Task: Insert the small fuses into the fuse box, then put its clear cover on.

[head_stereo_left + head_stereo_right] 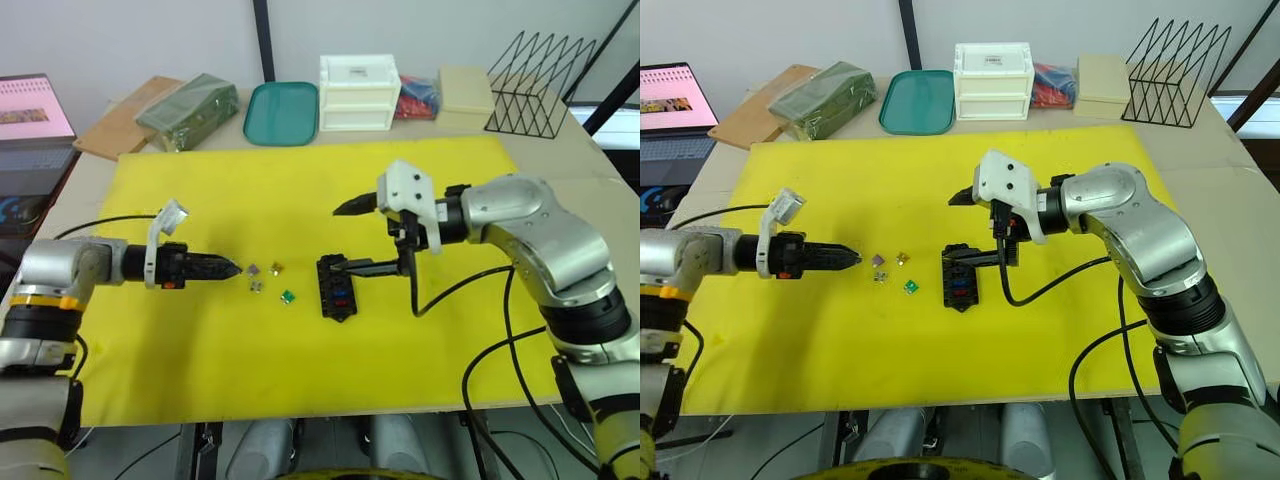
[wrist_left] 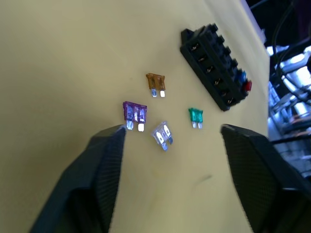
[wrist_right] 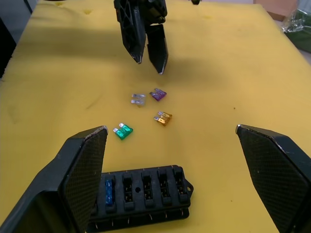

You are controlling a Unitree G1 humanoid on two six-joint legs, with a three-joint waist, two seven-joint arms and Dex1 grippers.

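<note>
Mostly empty black fuse box, blue fuse seated

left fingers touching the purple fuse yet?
Cannot tell. In the left wrist view one finger tip meets the purple fuse's prong edge in the picture, but it may hang above the mat.

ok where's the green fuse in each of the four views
Left eye view: green fuse on the yellow mat, between the left gripper and the fuse box.
Right eye view: same spot, left of the box.
Left wrist view, beside the box.
Right wrist view, just beyond the box.
Shared landmark: the fuse box.
</note>
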